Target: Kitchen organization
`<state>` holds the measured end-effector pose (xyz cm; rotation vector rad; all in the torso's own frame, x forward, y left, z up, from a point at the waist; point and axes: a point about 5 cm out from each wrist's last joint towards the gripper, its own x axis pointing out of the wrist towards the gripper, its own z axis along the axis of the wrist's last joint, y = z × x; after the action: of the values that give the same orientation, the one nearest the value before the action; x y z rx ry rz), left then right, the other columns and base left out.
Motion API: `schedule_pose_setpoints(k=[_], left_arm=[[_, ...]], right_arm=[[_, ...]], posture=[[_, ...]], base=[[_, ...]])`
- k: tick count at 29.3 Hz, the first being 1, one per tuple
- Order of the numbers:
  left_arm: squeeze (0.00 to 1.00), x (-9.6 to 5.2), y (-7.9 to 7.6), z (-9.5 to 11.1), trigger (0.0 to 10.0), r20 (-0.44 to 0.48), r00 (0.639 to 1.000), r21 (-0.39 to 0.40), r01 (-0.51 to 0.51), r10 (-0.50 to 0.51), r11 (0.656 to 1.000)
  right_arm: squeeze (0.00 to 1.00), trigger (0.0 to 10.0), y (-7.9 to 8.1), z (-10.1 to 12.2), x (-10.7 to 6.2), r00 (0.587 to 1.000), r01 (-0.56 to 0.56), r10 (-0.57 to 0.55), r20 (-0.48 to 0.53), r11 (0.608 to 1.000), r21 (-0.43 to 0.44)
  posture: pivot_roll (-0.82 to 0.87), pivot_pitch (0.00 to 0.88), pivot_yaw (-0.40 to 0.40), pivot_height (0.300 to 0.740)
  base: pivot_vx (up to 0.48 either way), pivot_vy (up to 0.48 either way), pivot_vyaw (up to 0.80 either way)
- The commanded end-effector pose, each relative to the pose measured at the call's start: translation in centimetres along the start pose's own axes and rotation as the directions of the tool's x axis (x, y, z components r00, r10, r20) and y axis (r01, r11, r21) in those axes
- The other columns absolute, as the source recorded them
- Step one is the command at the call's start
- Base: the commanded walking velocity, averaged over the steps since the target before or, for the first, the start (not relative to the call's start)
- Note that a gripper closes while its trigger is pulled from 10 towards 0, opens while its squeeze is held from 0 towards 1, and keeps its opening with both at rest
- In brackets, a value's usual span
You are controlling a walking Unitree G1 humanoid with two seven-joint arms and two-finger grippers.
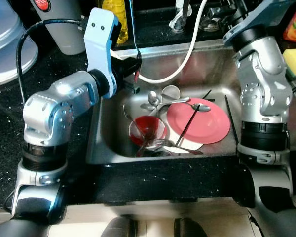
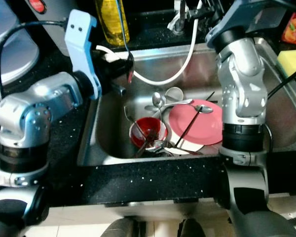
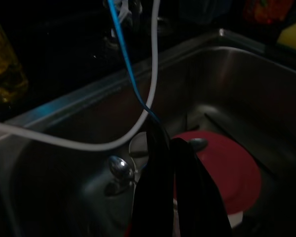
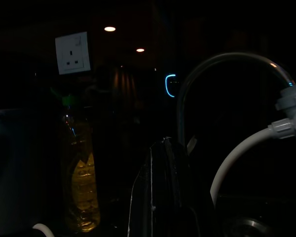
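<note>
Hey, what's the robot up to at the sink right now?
The robot stands at a steel sink holding dirty dishes: a pink plate, a red bowl, spoons and forks. Its left gripper hangs over the sink's left side, fingers together on what looks like a thin blue-handled utensil. Its right gripper is up by the tap, fingers together, with nothing seen in them. A white hose loops into the sink.
</note>
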<state>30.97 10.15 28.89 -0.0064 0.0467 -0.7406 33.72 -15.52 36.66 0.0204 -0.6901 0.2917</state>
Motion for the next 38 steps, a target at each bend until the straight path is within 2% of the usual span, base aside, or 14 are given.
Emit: schedule_pose_setpoints(k=[1,3,6,7,8,11,12,13,14,15,21,22,26,38], left_arm=[[1.00,0.0,-0.6,-1.2,10.0,-0.039,0.999,0.006,-0.001,0.001,1.000],[1.00,0.1,-0.8,-1.9,10.0,-0.053,0.999,0.009,-0.006,0.007,1.000],[1.00,-0.1,-0.5,-1.4,10.0,0.011,0.998,0.005,-0.067,0.067,0.998],[0.00,-0.2,-0.1,-1.0,10.0,0.044,0.993,0.026,-0.108,0.107,0.994],[0.00,-0.4,0.8,-0.4,10.0,0.121,0.972,0.082,-0.211,0.201,0.974],[0.00,-0.6,1.3,0.1,10.0,0.177,0.950,0.121,-0.281,0.258,0.952],[0.00,-1.0,2.1,0.9,10.0,0.262,0.903,0.121,-0.380,0.339,0.917],[0.00,-2.1,3.0,2.2,10.0,0.376,0.814,0.100,-0.511,0.443,0.854],[0.00,-2.1,3.0,2.2,10.0,0.376,0.814,0.100,-0.511,0.443,0.854],[0.00,-2.5,3.2,2.2,10.0,0.392,0.796,0.099,-0.535,0.461,0.839],[0.00,-3.0,2.6,0.2,10.0,0.333,0.819,0.108,-0.526,0.468,0.843],[0.00,-2.7,2.1,-0.9,10.0,0.317,0.828,0.122,-0.519,0.463,0.846],[0.00,-2.4,1.6,-1.9,10.0,0.308,0.828,0.112,-0.520,0.468,0.847],[0.00,-1.5,1.7,-2.8,10.0,0.297,0.821,0.046,-0.522,0.487,0.852]], right_arm=[[0.00,10.0,0.5,-1.3,-1.2,1.000,0.010,-0.010,-0.027,1.000,0.025],[0.00,10.0,0.6,-1.8,-1.4,0.999,0.020,-0.019,-0.039,0.999,0.035],[0.00,10.0,0.7,-2.5,-1.8,0.998,0.035,-0.032,-0.054,0.998,0.049],[0.00,10.0,0.7,-2.5,-1.8,0.998,0.036,-0.034,-0.055,0.998,0.051],[0.00,10.0,0.7,-2.6,-1.8,0.998,0.040,-0.037,-0.055,0.998,0.055],[0.00,10.0,0.8,-2.7,-1.8,0.998,0.042,-0.039,-0.055,0.997,0.057],[0.00,10.0,0.9,-2.8,-1.7,0.998,0.045,-0.041,-0.054,0.997,0.067],[0.00,10.0,1.2,-3.0,-1.7,0.998,0.045,-0.041,-0.049,0.996,0.074],[0.00,10.0,1.2,-3.0,-1.7,0.998,0.045,-0.041,-0.049,0.996,0.074],[0.00,10.0,1.3,-3.0,-1.7,0.998,0.045,-0.042,-0.048,0.996,0.075],[0.00,10.0,1.5,-3.7,-2.7,0.996,0.061,-0.055,-0.075,0.995,0.073],[0.00,10.0,1.7,-4.4,-3.4,0.994,0.054,-0.047,-0.100,0.996,0.069],[0.00,10.0,2.0,-5.1,-3.8,0.991,0.066,-0.056,-0.124,0.995,0.077],[0.00,10.0,3.8,-6.2,-4.3,0.988,0.051,-0.033,-0.151,0.992,0.116]], posture=[[-0.06,0.007,0.160,0.740],[-0.05,0.002,0.157,0.740],[-0.05,0.000,0.156,0.740],[-0.04,0.000,0.156,0.740],[-0.04,0.000,0.151,0.740],[-0.04,0.000,0.151,0.740],[-0.03,0.000,0.149,0.740],[-0.03,0.000,0.150,0.740],[-0.03,0.000,0.150,0.740],[-0.03,0.000,0.152,0.740],[-0.03,0.000,0.144,0.740],[-0.02,0.000,0.142,0.740],[-0.03,0.000,0.145,0.740],[-0.06,0.000,0.154,0.740]], base=[[0.000,0.000,0.00],[0.000,0.000,0.00],[0.000,0.000,0.00],[0.000,0.000,0.00],[0.000,0.000,0.00],[0.000,0.000,0.00],[0.000,0.000,0.00],[0.000,0.000,0.00],[0.000,0.000,0.00],[0.000,0.000,0.00],[0.000,0.000,0.00],[0.000,0.000,0.00],[0.000,0.000,0.00],[0.000,0.000,0.00]])
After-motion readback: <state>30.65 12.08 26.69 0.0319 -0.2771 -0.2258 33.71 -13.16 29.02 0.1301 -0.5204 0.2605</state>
